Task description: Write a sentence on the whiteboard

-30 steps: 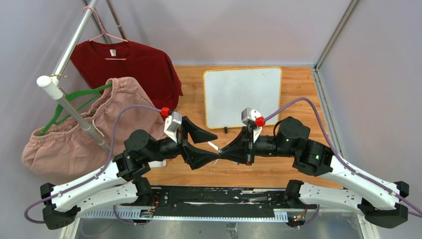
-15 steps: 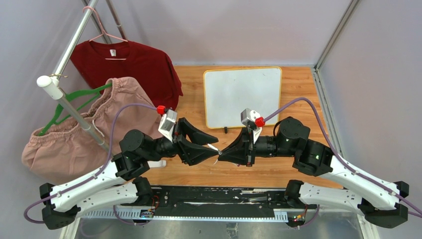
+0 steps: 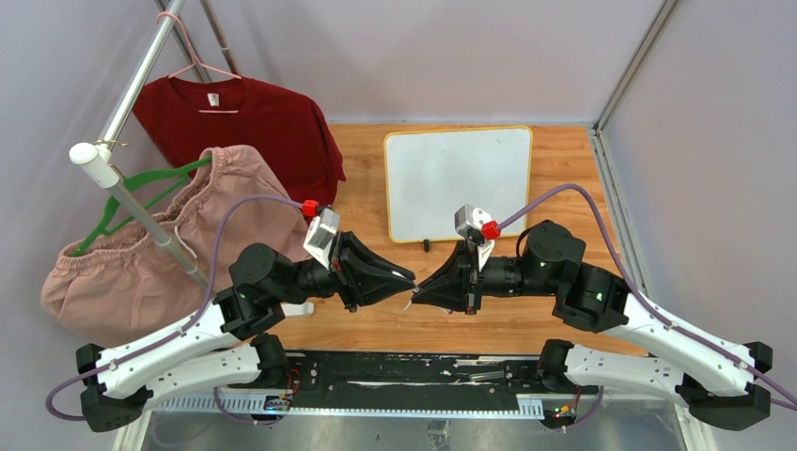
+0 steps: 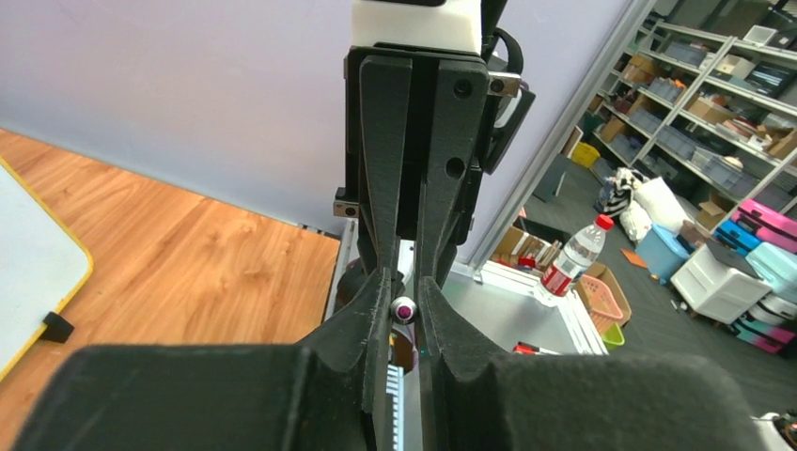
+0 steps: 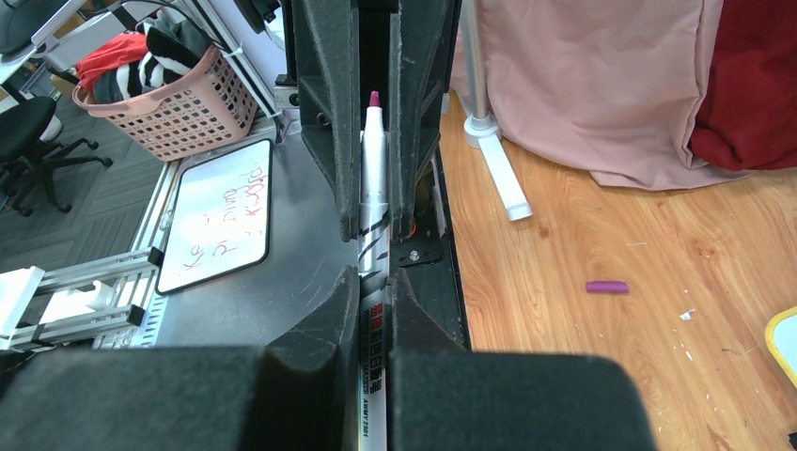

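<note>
The whiteboard (image 3: 459, 183), white with a yellow frame, lies flat at the back of the wooden table, and its face looks blank; no sentence shows on it. In front of it the two grippers meet nose to nose. My right gripper (image 3: 420, 287) is shut on the barrel of a white marker (image 5: 373, 188) whose purple tip is bare. My left gripper (image 3: 408, 278) has closed around the tip end of that marker (image 4: 403, 308), its fingers tight on both sides. A yellow corner of the whiteboard (image 4: 28, 254) shows in the left wrist view.
A purple cap (image 5: 606, 287) lies on the wood right of the grippers in the right wrist view. A red shirt (image 3: 244, 122) and a pink garment (image 3: 160, 244) hang from a metal rack (image 3: 141, 216) at the left. Grey walls close in the back and right.
My left gripper went from wide open to closed around the marker's tip end and shifted slightly. The right gripper and the marker stayed in place.
</note>
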Action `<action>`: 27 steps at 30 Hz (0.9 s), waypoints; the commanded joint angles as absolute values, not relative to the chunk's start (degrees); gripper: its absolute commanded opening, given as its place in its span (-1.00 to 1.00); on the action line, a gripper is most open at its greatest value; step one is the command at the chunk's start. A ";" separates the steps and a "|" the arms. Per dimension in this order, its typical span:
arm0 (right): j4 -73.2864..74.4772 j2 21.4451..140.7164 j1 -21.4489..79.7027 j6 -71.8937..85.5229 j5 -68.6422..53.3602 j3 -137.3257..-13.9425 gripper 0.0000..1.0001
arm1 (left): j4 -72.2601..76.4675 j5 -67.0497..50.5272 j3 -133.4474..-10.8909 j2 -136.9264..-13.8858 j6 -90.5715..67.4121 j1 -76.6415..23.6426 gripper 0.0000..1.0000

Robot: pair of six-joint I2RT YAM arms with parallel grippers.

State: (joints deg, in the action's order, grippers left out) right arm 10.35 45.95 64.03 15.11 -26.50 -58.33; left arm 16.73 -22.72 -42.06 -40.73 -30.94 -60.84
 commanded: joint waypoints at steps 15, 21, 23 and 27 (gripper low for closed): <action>-3.38 42.61 64.79 17.23 -16.87 -59.12 0.65 | 29.93 -6.06 -45.71 -40.34 -38.83 -60.78 -1.00; -17.17 44.48 64.86 21.43 -11.64 -57.75 0.65 | 42.71 -0.71 -42.85 -41.31 -44.64 -60.85 -1.00; -20.59 45.80 64.82 23.04 -10.08 -57.79 0.64 | 45.56 -0.13 -42.21 -41.93 -46.27 -60.84 -1.00; -22.63 49.00 64.86 25.22 -8.79 -60.55 0.58 | 47.46 -0.09 -41.84 -42.45 -47.87 -60.84 -1.00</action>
State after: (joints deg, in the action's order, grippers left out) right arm -15.35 46.74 64.14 21.74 -12.19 -58.28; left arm 41.15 -2.28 -42.65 -41.91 -45.04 -60.84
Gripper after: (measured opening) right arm 0.807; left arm 0.072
